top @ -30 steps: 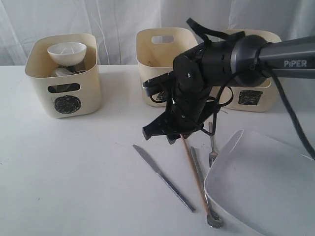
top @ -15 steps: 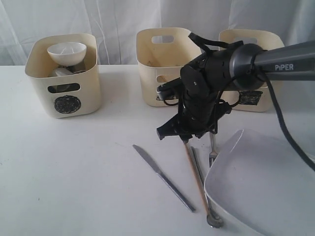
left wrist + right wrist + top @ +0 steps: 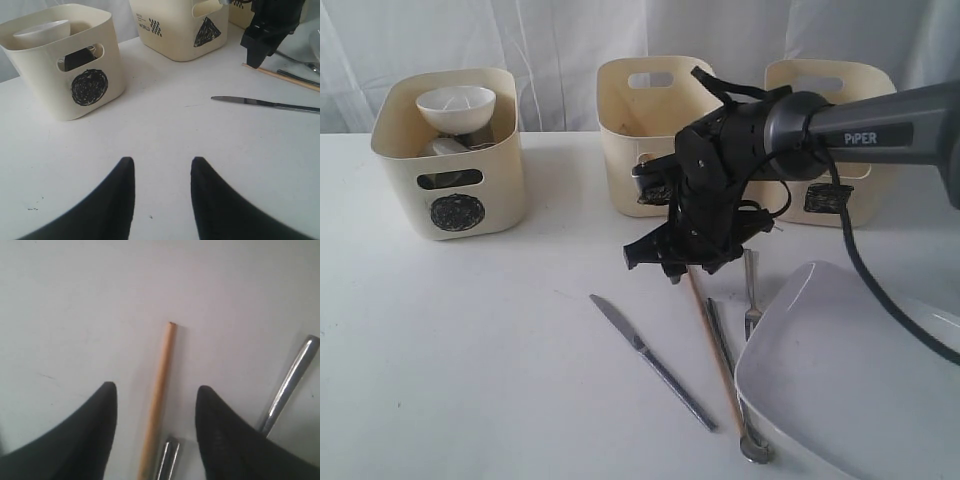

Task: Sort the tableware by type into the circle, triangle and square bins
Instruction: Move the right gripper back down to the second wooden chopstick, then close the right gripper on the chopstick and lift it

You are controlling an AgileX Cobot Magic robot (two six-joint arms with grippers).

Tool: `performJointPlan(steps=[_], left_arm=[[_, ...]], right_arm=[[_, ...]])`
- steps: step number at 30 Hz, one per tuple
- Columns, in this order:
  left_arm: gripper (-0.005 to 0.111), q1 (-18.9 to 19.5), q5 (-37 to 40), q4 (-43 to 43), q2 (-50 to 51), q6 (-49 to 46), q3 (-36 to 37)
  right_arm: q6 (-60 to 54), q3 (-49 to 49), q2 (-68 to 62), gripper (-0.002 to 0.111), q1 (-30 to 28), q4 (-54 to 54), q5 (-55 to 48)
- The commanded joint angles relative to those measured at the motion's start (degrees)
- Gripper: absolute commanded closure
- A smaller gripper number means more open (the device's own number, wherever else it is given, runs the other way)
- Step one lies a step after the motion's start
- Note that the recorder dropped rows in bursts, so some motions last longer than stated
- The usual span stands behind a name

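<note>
Right wrist view: right jaws stand parted astride the wooden chopstick (image 3: 159,390) on the table (image 3: 75,300); left jaws parted, empty

We see our left gripper (image 3: 162,164) held nearly level well above the white table (image 3: 165,125), jaws parted. Ahead of it stands the circle bin (image 3: 37,80) with a white bowl (image 3: 42,31) inside. The triangle bin (image 3: 175,35) sits farther off, and a steel knife (image 3: 265,104) lies flat ahead.
</note>
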State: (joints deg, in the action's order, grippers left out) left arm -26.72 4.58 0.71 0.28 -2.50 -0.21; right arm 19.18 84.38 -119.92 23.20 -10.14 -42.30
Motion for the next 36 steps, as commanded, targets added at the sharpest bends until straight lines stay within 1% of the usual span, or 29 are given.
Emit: performJointPlan(steps=[1,5,10,13,15,18,20,23,30,36], left_arm=[[0.064,0.07,-0.05,-0.71,-0.28,-0.09,0.21],[0.064,0.07,-0.05,-0.71,-0.28,-0.09,0.21],[0.064,0.07,-0.05,-0.71,-0.28,-0.09,0.21],[0.064,0.07,-0.05,-0.71,-0.28,-0.09,0.21],[0.064,0.07,-0.05,-0.71,-0.28,-0.09,0.21],[0.064,0.07,-0.05,-0.71,-0.28,-0.09,0.21],[0.064,0.07,-0.05,-0.71,-0.28,-0.09,0.21],[0.064,0.07,-0.05,-0.71,-0.28,-0.09,0.21],[0.064,0.07,-0.05,-0.71,-0.28,-0.09,0.21],[0.064,0.07,-0.05,-0.71,-0.28,-0.09,0.21]], right_arm=[[0.34,1.01,-1.29,0.063,-0.38,0.14,-1.25],[0.34,1.00,-2.13,0.063,-0.48,0.40,-1.25],[-0.23,1.00,-3.17,0.063,-0.48,3.49,-1.39],[-1.16,1.00,-4.02,0.066,-0.48,4.38,-1.50],[-1.16,1.00,-4.38,0.072,-0.48,5.18,-1.60],[-1.16,1.00,-4.51,0.087,-0.48,5.43,-1.74],[-1.16,1.12,-4.40,0.099,-0.48,5.43,-1.32],[-1.16,1.62,-3.92,0.108,-0.48,5.43,-0.91],[-1.16,1.33,0.20,0.108,-0.48,5.43,-0.04],[-1.42,-5.20,9.24,0.108,-0.36,6.05,4.57]])
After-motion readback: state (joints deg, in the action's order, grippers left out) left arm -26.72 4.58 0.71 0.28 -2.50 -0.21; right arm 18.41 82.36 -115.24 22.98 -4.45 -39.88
